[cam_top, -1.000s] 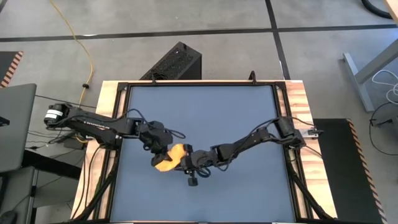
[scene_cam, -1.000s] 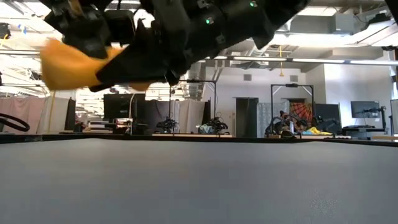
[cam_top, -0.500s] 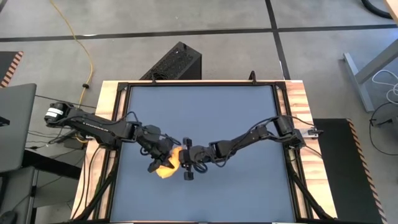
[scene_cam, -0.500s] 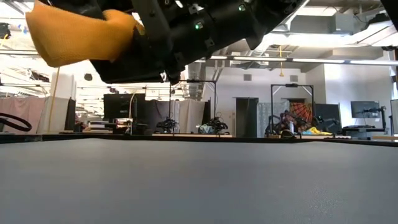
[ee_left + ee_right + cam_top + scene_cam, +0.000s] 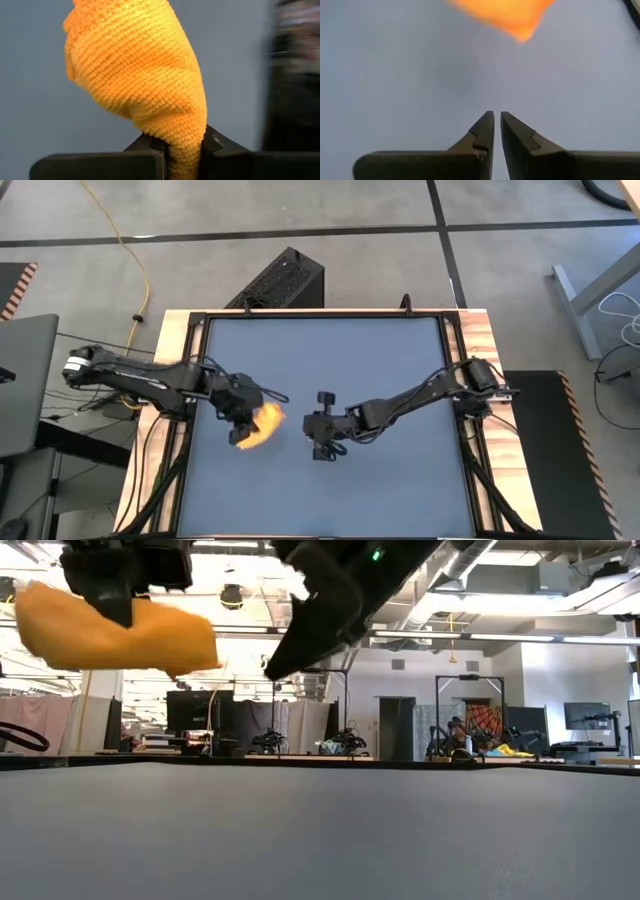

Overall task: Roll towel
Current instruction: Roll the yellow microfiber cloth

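**Towel aloft in left gripper, bunched**

The towel (image 5: 257, 426) hangs clear above the table mat (image 5: 380, 360), left of centre, pinched by the left gripper (image 5: 183, 150) at one bunched end. Right gripper (image 5: 497, 131) empty, jaws nearly touching, well apart to its right. Judgement: lay it flat and smooth before rolling from one edge.

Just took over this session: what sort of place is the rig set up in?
Likely a robotics lab or workshop: the low view shows more arm stations, monitors and open ceiling ducting behind the table.
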Controlling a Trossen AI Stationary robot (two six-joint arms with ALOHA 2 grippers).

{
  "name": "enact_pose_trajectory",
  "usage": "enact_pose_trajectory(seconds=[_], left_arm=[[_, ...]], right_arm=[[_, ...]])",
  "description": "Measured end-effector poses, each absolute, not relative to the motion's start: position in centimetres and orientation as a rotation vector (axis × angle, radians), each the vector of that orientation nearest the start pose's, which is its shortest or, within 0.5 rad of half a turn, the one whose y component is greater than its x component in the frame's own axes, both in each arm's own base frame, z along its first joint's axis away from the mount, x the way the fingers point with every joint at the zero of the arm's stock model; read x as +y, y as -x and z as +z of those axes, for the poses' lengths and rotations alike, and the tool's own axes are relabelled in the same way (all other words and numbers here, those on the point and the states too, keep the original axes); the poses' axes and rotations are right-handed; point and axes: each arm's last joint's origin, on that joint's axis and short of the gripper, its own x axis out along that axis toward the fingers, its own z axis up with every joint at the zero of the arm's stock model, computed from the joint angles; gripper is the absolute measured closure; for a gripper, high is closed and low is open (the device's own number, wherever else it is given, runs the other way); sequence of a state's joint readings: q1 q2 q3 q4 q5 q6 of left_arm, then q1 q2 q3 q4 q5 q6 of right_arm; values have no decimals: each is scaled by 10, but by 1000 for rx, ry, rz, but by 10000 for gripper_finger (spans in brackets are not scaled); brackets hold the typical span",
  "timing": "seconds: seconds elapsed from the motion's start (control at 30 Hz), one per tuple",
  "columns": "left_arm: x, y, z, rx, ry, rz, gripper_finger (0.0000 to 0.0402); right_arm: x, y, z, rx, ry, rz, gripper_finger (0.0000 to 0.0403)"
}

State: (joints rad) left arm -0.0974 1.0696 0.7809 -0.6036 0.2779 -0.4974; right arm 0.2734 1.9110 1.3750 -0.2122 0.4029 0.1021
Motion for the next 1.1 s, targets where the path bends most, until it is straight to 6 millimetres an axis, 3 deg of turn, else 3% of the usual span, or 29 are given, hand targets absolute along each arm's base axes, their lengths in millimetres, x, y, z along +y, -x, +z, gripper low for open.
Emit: enact_pose_trajectory(seconds=[0.17, 0.3, 0.47, 0.67, 0.93, 1.1], left_arm=[[-13, -177, 290, 1131, 333, 287, 377], [-8, -166, 301, 1215, 256, 509, 377], [-14, -166, 275, 1420, 174, 632, 377], [-28, -186, 237, 1540, 64, 774, 377], [-54, -221, 186, 1543, 31, 789, 377], [-62, -234, 165, 1540, 43, 775, 377]], right_arm=[[111, -398, 230, 654, 179, -202, 343], [116, -395, 229, 654, 205, -231, 343], [115, -395, 229, 655, 206, -234, 343], [115, -395, 228, 668, 216, -237, 343], [117, -392, 226, 698, 225, -234, 343], [123, -389, 226, 700, 234, -217, 343]])
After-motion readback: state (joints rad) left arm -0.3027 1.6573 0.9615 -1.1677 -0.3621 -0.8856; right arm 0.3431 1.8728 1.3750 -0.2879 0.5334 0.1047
